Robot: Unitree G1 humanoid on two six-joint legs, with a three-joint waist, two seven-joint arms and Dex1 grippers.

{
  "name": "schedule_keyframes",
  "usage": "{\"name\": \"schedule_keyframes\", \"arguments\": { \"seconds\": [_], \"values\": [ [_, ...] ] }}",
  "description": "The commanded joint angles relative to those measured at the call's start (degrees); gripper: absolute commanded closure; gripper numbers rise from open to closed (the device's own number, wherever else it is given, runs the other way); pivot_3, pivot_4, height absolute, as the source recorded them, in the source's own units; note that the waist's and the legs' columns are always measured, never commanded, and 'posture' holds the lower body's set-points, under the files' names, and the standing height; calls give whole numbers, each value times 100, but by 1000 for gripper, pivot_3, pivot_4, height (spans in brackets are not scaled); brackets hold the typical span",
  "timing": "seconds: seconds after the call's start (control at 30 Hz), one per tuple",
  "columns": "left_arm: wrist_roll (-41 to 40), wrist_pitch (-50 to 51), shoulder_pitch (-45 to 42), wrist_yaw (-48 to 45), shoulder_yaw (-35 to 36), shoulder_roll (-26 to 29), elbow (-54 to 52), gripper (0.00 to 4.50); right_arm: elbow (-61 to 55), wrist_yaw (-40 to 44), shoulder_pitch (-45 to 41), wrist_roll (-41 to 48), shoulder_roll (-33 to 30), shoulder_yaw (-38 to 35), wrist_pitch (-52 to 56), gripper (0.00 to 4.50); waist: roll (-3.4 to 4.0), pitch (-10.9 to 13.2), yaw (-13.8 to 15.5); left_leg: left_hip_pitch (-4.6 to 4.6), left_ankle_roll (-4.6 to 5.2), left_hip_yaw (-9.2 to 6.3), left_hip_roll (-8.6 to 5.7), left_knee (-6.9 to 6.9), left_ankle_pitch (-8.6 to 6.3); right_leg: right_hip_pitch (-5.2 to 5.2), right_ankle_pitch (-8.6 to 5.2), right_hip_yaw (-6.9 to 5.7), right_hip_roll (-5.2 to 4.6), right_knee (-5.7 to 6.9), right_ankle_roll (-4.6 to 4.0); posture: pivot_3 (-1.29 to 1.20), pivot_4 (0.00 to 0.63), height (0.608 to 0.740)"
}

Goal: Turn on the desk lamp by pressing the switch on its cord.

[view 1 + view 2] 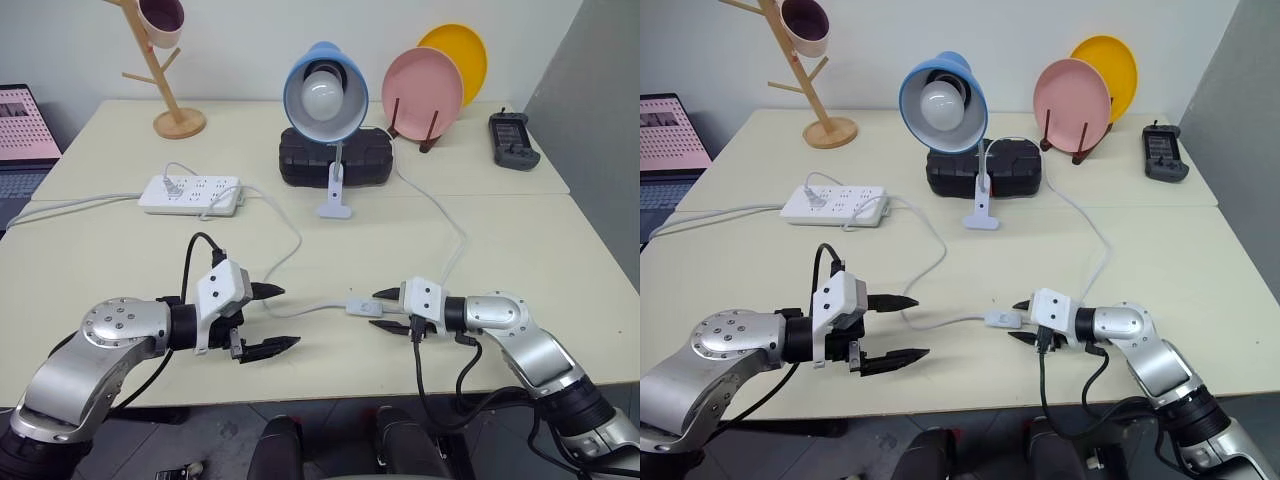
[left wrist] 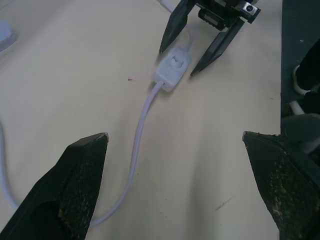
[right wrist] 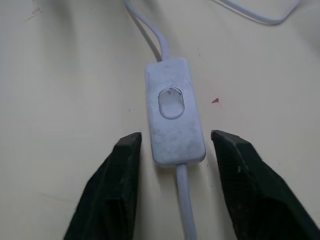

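While the left gripper [image 1: 272,319] hovers wide open above the table [image 1: 520,240], the right gripper [image 3: 175,150] straddles the switch [image 3: 174,116], jaws narrow but not touching it.

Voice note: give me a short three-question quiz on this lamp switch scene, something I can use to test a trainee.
1. True or false: the right gripper has one finger on each side of the switch.
2. Multiple choice: behind the desk lamp, which plate stands in front on the rack? A) the yellow plate B) the pink plate C) a blue plate
3. Fill in: the left gripper hovers over the table with its jaws ____.

Key: 1 true; 2 B; 3 open.
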Motion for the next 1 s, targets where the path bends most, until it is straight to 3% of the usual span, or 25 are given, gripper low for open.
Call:
{"name": "schedule_keyframes", "arguments": {
  "seconds": [0.03,0.23,0.33,0.5,0.6,0.73,0.87,1.0],
  "values": [
    [-103,27,17,70,53,-51,-206,0,22,51,-93,-126,7,-23,-272,3281,0,0,0,0,0,0,0,0,0,0,0,0,0,0,0,0,150,740],
    [-220,160,51,162,145,-115,-208,0,136,180,-151,-238,3,-6,-441,3440,0,0,0,0,0,0,0,0,0,0,1,0,0,0,1,0,150,740],
    [-439,348,72,211,242,-131,-244,0,47,311,-230,83,64,-168,-31,3440,0,0,-1,0,0,0,0,0,0,0,1,0,0,0,1,0,150,740],
    [-1819,1444,-333,721,799,-346,-251,0,175,-51,-818,915,576,-864,1151,3440,0,0,-5,1,0,-4,0,2,0,0,4,-1,0,9,5,0,150,740],
    [-3101,2140,-697,1493,1076,-701,-206,0,518,-393,-1153,1045,887,-1155,1426,3440,-1,0,-9,2,1,-11,0,6,1,5,7,-4,2,9,10,0,150,740],
    [-3810,2418,-727,2656,964,-1461,-118,0,536,-502,-1289,1016,990,-1178,1496,3440,0,0,-7,0,0,-11,-2,1,0,8,17,-4,1,4,22,0,150,740],
    [-3973,2383,-707,3496,840,-2156,69,0,304,-521,-1235,1034,975,-1137,1589,3440,-1,0,3,-6,0,-13,-4,0,0,4,28,-4,-1,2,4,0,150,740],
    [-3463,2048,-809,3797,459,-2766,428,0,-119,-481,-1135,1092,899,-1115,1753,3440,1,-1,5,-4,0,-20,-5,1,0,4,25,-7,3,4,8,0,150,740]
  ]
}}
